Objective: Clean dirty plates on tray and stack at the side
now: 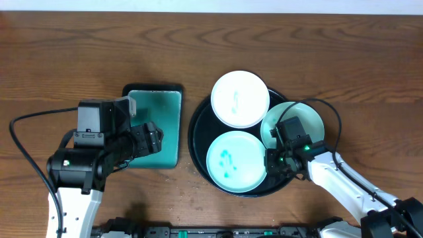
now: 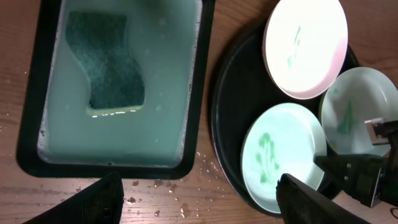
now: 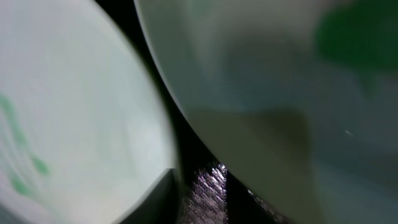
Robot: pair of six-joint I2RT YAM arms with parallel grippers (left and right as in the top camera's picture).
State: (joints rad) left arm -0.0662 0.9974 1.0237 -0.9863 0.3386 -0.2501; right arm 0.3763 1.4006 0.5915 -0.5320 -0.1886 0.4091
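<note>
The round black tray (image 1: 198, 142) holds three plates. The white plate (image 1: 239, 99) is at the back, with a faint green smear. A mint-green plate (image 1: 234, 160) with teal smears lies at the front. A second mint-green plate (image 1: 305, 119) sits tilted over the tray's right rim. My right gripper (image 1: 276, 158) is on that plate's near-left rim and closed on it. In the right wrist view the plate (image 3: 280, 81) fills the right side of the frame and hides one finger. My left gripper (image 2: 199, 199) is open and empty. It hovers over the rectangular tray.
A rectangular black-rimmed tray (image 1: 153, 89) left of the round one holds teal water and a dark green sponge (image 2: 109, 62). Water drops lie on the wood (image 2: 186, 186) in front of it. A black cable (image 1: 26, 132) loops at the left.
</note>
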